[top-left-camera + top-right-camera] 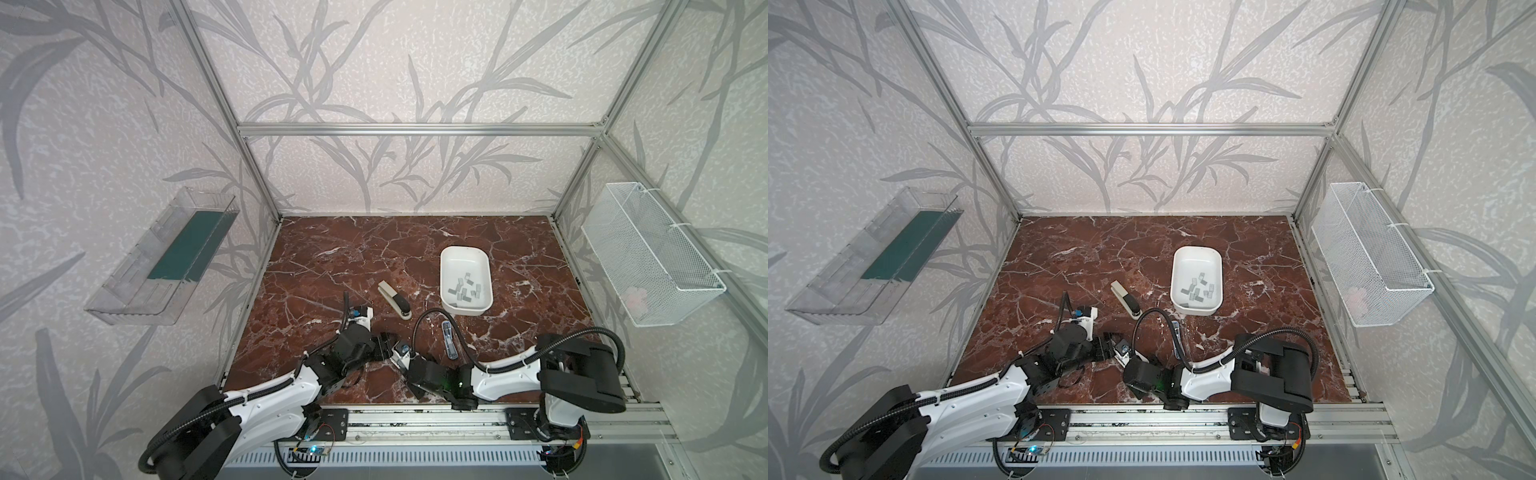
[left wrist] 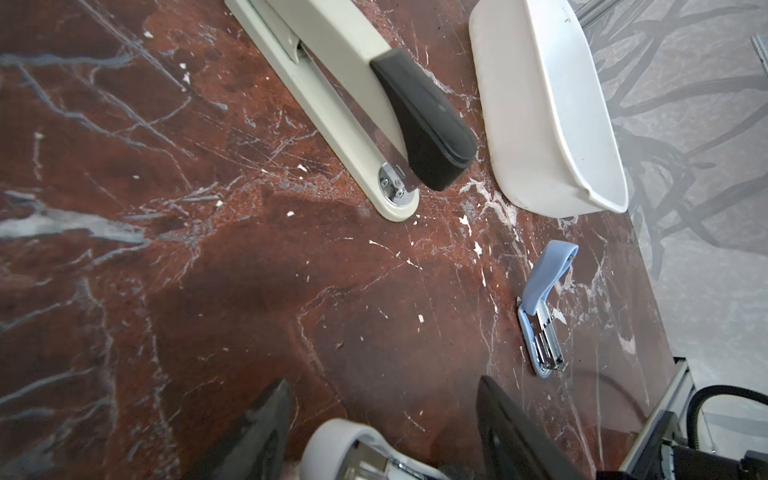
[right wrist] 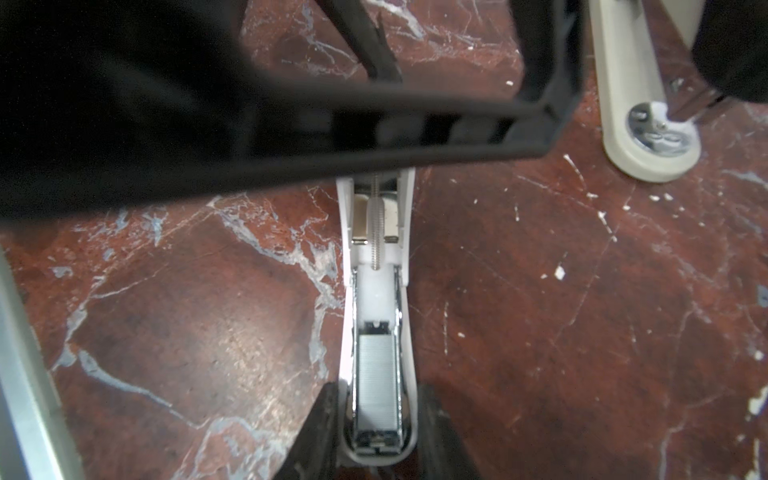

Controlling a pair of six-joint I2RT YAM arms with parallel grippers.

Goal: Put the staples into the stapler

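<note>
Soft even light, faint shadows, sheen on marble tabletop, bowed edges, blurred wrist-view foreground

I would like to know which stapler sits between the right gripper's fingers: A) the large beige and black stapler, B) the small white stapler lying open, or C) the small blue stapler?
B: in the right wrist view the right gripper clamps the small white stapler, whose open channel holds a grey staple strip.
</note>
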